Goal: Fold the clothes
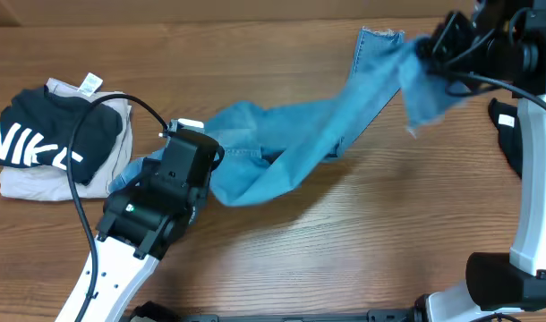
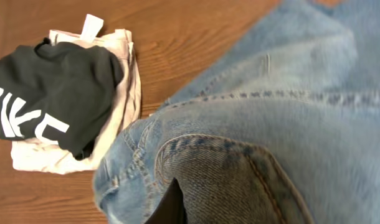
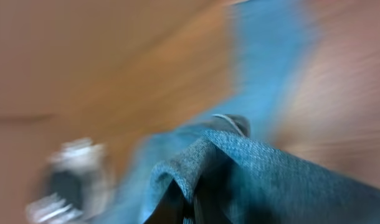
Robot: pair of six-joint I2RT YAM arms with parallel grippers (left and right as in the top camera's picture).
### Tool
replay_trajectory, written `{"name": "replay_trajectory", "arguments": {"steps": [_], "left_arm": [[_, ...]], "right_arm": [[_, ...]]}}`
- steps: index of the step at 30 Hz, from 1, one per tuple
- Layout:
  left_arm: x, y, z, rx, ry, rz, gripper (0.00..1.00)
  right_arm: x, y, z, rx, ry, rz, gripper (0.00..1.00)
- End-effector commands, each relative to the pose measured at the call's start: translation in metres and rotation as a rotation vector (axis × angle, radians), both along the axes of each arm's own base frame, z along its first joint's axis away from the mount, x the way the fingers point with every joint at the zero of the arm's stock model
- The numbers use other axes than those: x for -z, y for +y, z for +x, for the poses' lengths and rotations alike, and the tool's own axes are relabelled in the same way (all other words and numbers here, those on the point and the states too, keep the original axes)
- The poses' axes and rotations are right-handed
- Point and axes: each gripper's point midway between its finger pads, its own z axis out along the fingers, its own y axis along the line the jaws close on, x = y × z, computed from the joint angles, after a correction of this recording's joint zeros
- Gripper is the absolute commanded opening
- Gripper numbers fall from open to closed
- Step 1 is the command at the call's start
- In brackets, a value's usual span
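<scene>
Overhead, left gripper (image 1: 179, 174): nearest the lens, black, holding up the waist end of the jeans (image 1: 291, 148); its fingers are hidden under the wrist.
Overhead, jeans: light blue, stretched from centre-left to the far right, with the leg end lifted off the wood.
Overhead, right gripper (image 1: 434, 49): far right, clamped on that raised leg.
Overhead, pile: a black top (image 1: 40, 134) with white letters lies on a beige garment (image 1: 112, 156) at the left, just beside the waist.
Overhead, cable (image 1: 112, 97): black, arcs over the pile to the left wrist.
Overhead, table (image 1: 345, 259): brown wood grain, filling most of the view.
Left wrist, left gripper (image 2: 168, 208): a dark finger is sunk in denim beside a stitched pocket, closed on the jeans (image 2: 283, 124).
Left wrist, table (image 2: 177, 43): bare wood between the top (image 2: 53, 87) and the denim.
Right wrist, right gripper (image 3: 184, 208): pinched tight on a fold of the jeans (image 3: 271, 180).
Right wrist, table (image 3: 84, 62): a brown blur behind.
</scene>
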Motion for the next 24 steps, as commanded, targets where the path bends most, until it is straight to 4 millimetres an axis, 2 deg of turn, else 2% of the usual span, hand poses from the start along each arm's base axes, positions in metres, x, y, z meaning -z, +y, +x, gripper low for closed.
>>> {"name": "replay_trajectory", "arguments": {"steps": [1, 3, 5, 10, 13, 15, 16, 17, 19, 24], "left_arm": [[0.001, -0.001, 0.005, 0.096, 0.042, 0.051, 0.04], [0.005, 0.0, 0.006, 0.092, 0.057, 0.058, 0.04], [0.01, 0.002, 0.007, 0.083, 0.076, 0.066, 0.04], [0.021, 0.017, 0.009, 0.034, 0.128, 0.099, 0.04], [0.023, 0.023, 0.009, 0.001, 0.137, 0.076, 0.04], [0.028, 0.012, 0.007, 0.105, 0.183, 0.03, 0.04], [0.031, 0.002, 0.001, 0.185, 0.223, -0.004, 0.04], [0.032, -0.001, -0.003, 0.208, 0.246, -0.017, 0.04], [0.033, -0.003, -0.005, 0.215, 0.254, -0.026, 0.04], [0.037, -0.005, 0.011, 0.245, 0.241, -0.021, 0.04]], "right_arm": [[0.014, -0.104, -0.018, 0.23, 0.098, -0.556, 0.04], [0.016, -0.126, -0.026, 0.292, 0.139, -0.639, 0.04], [0.02, -0.137, -0.031, 0.307, 0.17, -0.669, 0.04], [0.044, -0.134, -0.051, 0.255, 0.295, -0.655, 0.05], [0.068, -0.133, -0.067, 0.214, 0.41, -0.663, 0.05], [0.091, -0.133, -0.074, 0.187, 0.481, -0.666, 0.05], [0.111, -0.132, -0.081, 0.166, 0.541, -0.668, 0.05], [0.124, -0.132, -0.084, 0.155, 0.571, -0.669, 0.08], [0.147, -0.13, -0.086, 0.141, 0.599, -0.662, 0.12], [0.192, -0.13, -0.075, 0.146, 0.579, -0.653, 0.09]]}}
